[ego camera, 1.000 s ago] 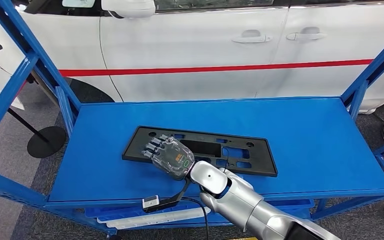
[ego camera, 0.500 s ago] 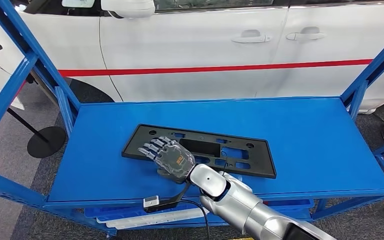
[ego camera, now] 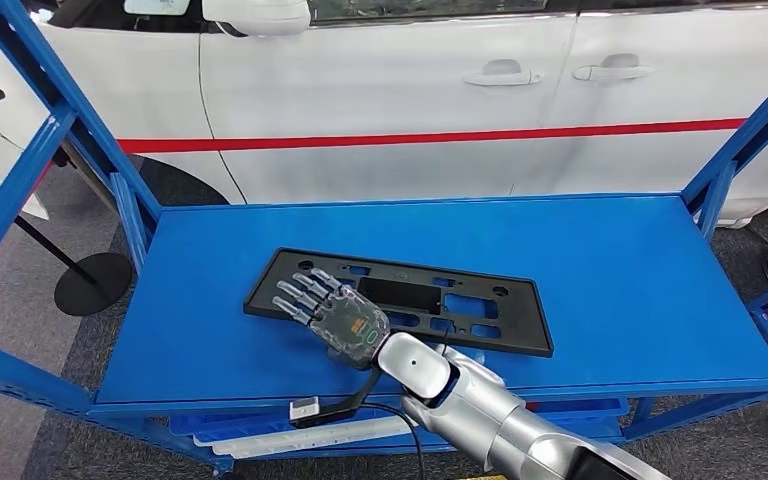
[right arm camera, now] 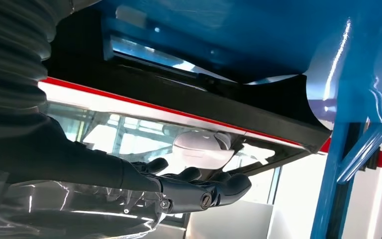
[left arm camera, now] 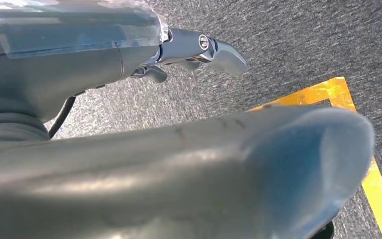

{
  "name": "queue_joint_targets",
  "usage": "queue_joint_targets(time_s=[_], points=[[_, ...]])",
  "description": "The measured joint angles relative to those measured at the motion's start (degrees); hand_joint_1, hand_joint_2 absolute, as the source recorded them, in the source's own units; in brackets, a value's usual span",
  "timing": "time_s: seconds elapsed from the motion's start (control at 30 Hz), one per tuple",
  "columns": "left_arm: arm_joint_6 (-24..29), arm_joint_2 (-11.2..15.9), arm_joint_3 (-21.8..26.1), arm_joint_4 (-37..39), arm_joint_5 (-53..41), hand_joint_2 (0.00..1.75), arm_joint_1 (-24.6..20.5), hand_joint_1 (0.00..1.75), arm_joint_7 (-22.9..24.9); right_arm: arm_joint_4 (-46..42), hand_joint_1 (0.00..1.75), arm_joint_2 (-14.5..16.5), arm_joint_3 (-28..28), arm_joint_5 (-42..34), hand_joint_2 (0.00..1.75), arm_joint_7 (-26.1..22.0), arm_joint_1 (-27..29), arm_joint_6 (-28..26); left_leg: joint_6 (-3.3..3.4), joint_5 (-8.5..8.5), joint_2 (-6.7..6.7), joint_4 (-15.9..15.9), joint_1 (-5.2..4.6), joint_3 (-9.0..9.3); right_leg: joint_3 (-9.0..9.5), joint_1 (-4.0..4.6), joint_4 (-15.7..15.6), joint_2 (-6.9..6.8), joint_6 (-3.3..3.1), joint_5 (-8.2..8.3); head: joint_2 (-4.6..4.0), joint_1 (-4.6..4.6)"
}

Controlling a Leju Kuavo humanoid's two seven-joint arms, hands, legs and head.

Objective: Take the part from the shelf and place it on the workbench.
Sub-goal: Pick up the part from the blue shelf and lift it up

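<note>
A flat black plastic frame part with several cut-outs lies on the blue shelf, left of its middle. My right hand reaches in from the near edge and hovers over the part's left end, fingers straight and spread, holding nothing. The right wrist view shows the fingers stretched out with a gap between them and the part's black edge. My left hand hangs over grey carpet with its fingers extended and nothing in it.
A white car with a red stripe stands close behind the shelf. Blue slanted uprights frame both ends. A black round stand base sits on the floor at left. Yellow floor tape runs under my left hand.
The right hand's fingers, curled onto the part a second ago, have straightened and spread, reaching a little further over the part's left end. The part has not moved.
</note>
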Motion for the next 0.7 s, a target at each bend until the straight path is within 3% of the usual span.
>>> queue_joint_targets(time_s=[0.27,0.53,0.57,0.67,0.7], points=[[-0.14,0.00,0.00,0.00,-0.46,0.00,-0.06,0.00,0.01,9.72,0.00,3.48,0.15,2.57,1.75,3.66,-3.24,-4.99,-0.01,0.01,0.01,0.00,0.00,0.03,0.01,0.02,0.00,0.01,0.00,0.00,0.00,0.00],[-0.20,0.00,0.00,0.00,-0.51,0.00,-0.09,0.00,0.00,20.12,0.00,7.64,0.15,4.89,1.75,5.47,-7.48,-6.48,-0.01,0.01,0.02,0.00,0.00,0.12,0.09,0.02,0.00,0.02,-0.01,0.00,0.00,0.00],[-0.20,0.00,0.00,0.00,-0.51,0.00,-0.10,0.00,0.00,20.85,0.20,8.08,0.15,5.28,1.75,5.69,-7.71,-6.68,-0.01,0.01,0.02,0.00,0.00,0.13,0.10,0.02,0.00,0.02,-0.01,0.00,0.00,0.00],[-0.22,0.00,0.00,0.00,-0.48,0.00,-0.11,0.00,-0.01,22.41,1.51,9.02,0.15,6.07,1.75,6.38,-8.02,-6.62,-0.01,0.01,0.02,0.00,0.00,0.15,0.12,0.02,0.00,0.02,0.00,0.00,0.00,0.00],[-0.25,0.00,0.00,0.00,-0.44,0.00,-0.11,0.00,-0.01,22.81,1.75,9.21,0.15,6.28,1.75,6.55,-8.05,-6.34,-0.01,0.01,0.02,0.00,0.00,0.16,0.12,0.02,0.00,0.02,0.00,0.00,0.00,0.00]])
